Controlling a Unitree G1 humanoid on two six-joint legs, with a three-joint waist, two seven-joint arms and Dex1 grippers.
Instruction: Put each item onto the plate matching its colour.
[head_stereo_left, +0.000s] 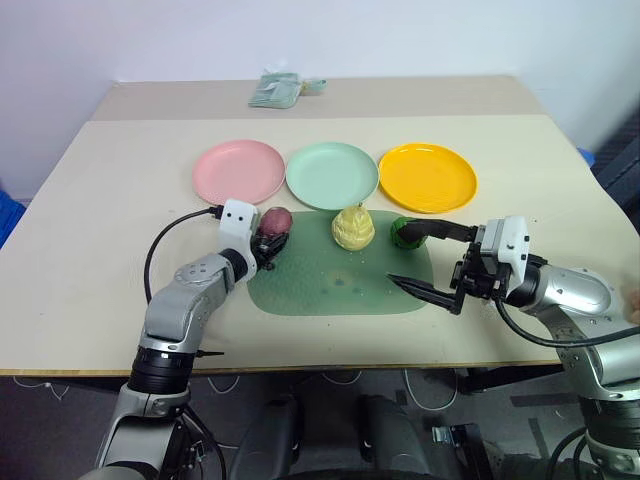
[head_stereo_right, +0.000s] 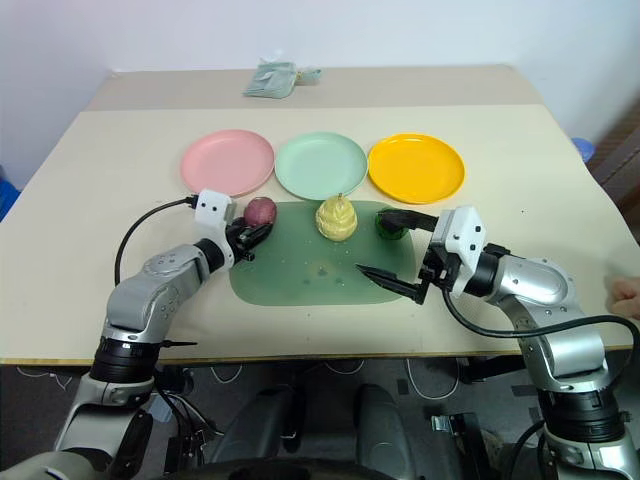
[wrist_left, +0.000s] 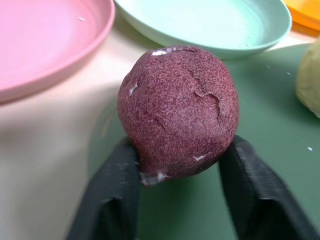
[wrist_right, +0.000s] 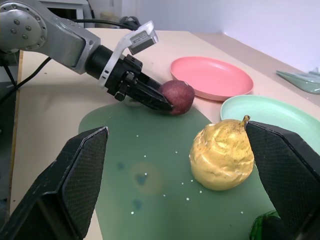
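My left gripper (head_stereo_left: 272, 238) is shut on the round reddish-purple fruit (wrist_left: 177, 110), which rests at the left end of the green mat (head_stereo_left: 340, 285); one black finger (wrist_left: 115, 200) presses each side of it. The pale-yellow pear (head_stereo_left: 353, 228) stands upright mid-mat, and the dark green lump (head_stereo_left: 403, 236) lies to its right. My right gripper (head_stereo_left: 415, 262) is open over the mat's right end, its far finger reaching over the green lump. Behind the mat lie the pink plate (head_stereo_left: 238, 170), the mint green plate (head_stereo_left: 331, 175) and the orange-yellow plate (head_stereo_left: 427, 178), all bare.
A folded greenish bundle (head_stereo_left: 280, 90) lies at the table's far edge. A person's hand (head_stereo_right: 628, 295) shows at the right border. A black cable (head_stereo_left: 165, 245) loops from my left wrist over the table.
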